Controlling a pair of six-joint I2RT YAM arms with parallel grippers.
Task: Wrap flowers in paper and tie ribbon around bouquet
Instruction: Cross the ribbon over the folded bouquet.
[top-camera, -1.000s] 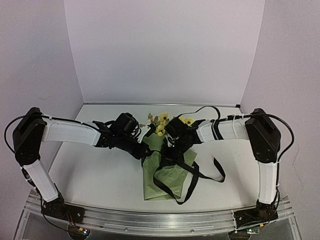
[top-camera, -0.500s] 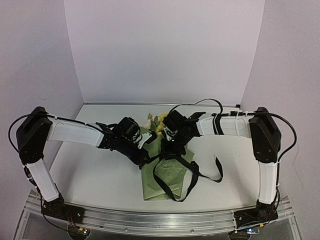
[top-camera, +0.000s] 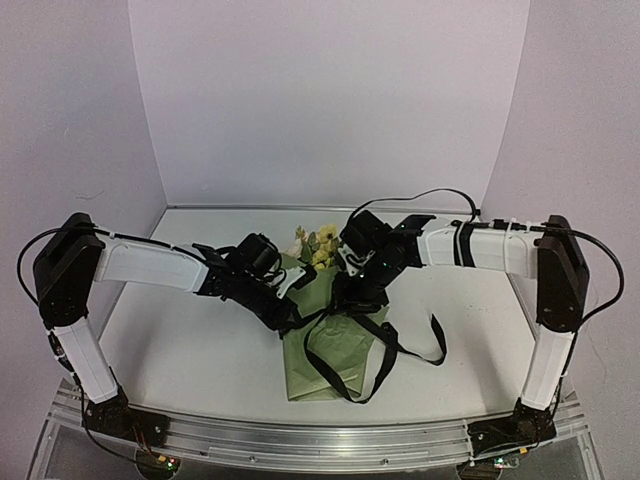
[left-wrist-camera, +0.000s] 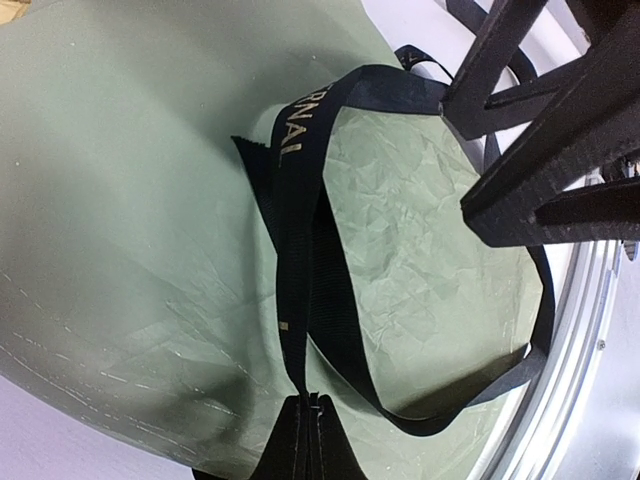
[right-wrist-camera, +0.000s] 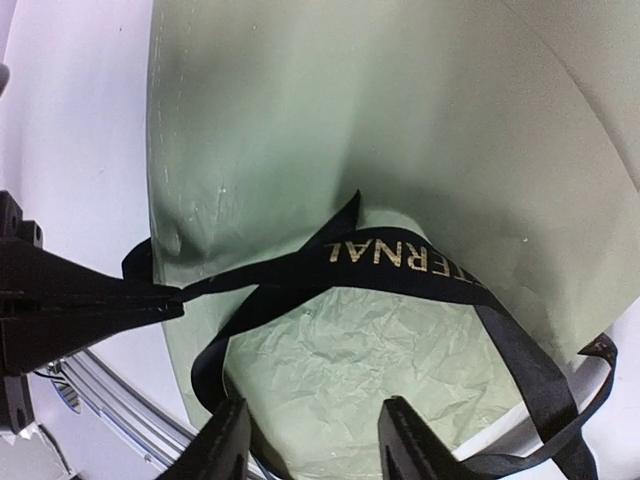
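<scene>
Pale lilac walls close in a white bench (top-camera: 170, 350) on my overhead feed. The bouquet (top-camera: 340, 352) lies at the middle of it, with the flowers (top-camera: 322, 243) toward the far edge and the olive paper (left-wrist-camera: 130, 200) spreading toward the near edge. The ribbon (left-wrist-camera: 300, 260) crosses over the paper in loose black loops, gold lettering showing on one stretch, and a tail of it trails onto the bench on the side of the right edge. My left end effector (left-wrist-camera: 312, 440) sits at the bouquet's left flank with its jaws pressed together on the ribbon, which runs straight out from the tips and across the paper. My right end effector (right-wrist-camera: 318, 425) hangs over the paper just beside it, and the two are close but apart. Its fingers (right-wrist-camera: 225, 445) are spread partway, with only crumpled paper visible between them and nothing gripped. The lettered stretch of ribbon lies just beyond those fingertips. A loop passes right by one finger, and I cannot tell whether it touches.
</scene>
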